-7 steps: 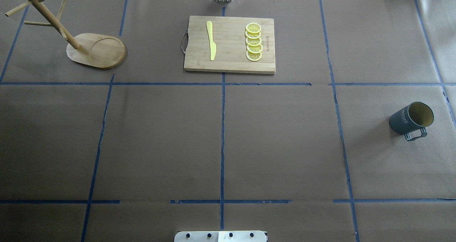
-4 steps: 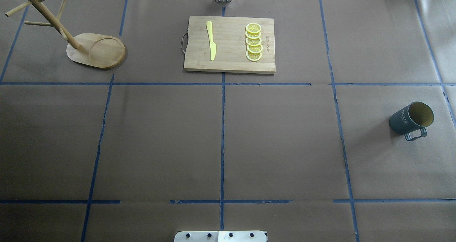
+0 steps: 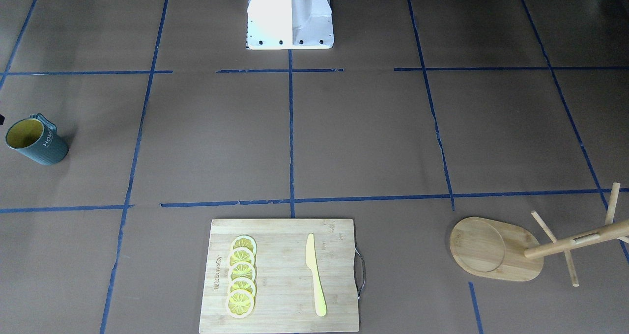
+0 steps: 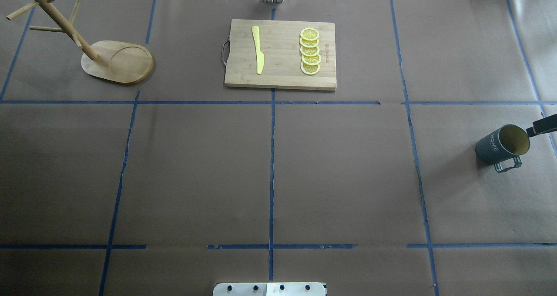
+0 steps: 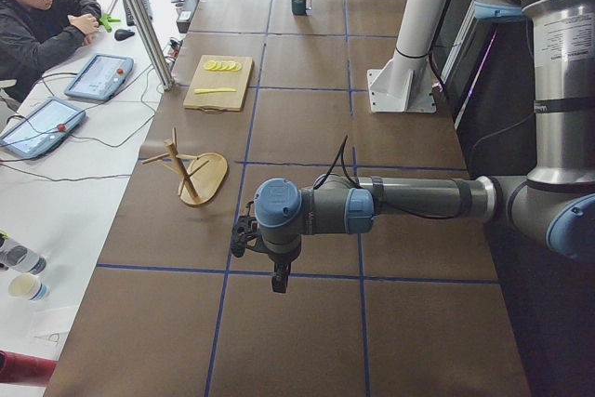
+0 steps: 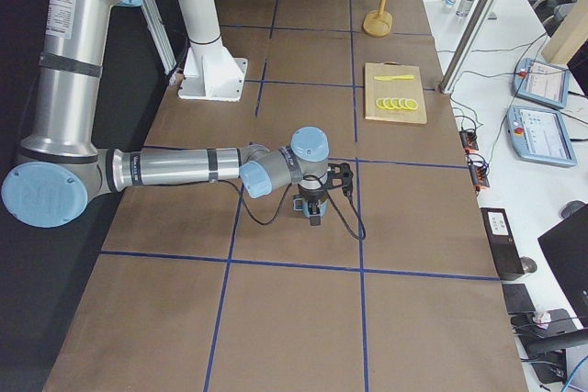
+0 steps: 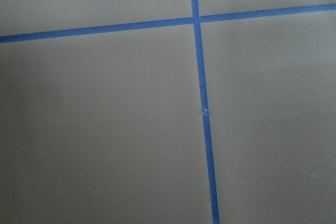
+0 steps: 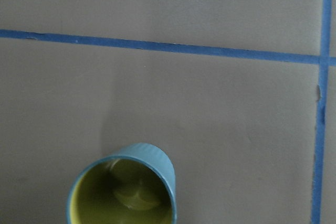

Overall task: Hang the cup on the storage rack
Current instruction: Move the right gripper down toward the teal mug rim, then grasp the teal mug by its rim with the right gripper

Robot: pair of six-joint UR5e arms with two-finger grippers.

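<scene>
The cup stands upright at the table's right side, loop handle toward the robot, and also shows in the front view. The right wrist view looks down into the cup's yellow inside. My right gripper shows only as a dark tip at the right edge, above and beside the cup's rim; I cannot tell whether it is open or shut. The storage rack stands at the far left, pegs bare. My left gripper hangs over bare table near the rack; I cannot tell its state.
A bamboo cutting board with a yellow knife and several lemon slices lies at the far centre. Blue tape lines cross the brown table cover. The robot's white base plate sits at the near edge.
A dark tip of my right gripper has come into the overhead view at the right edge, beside the cup's rim. The cup and rack have not moved.
</scene>
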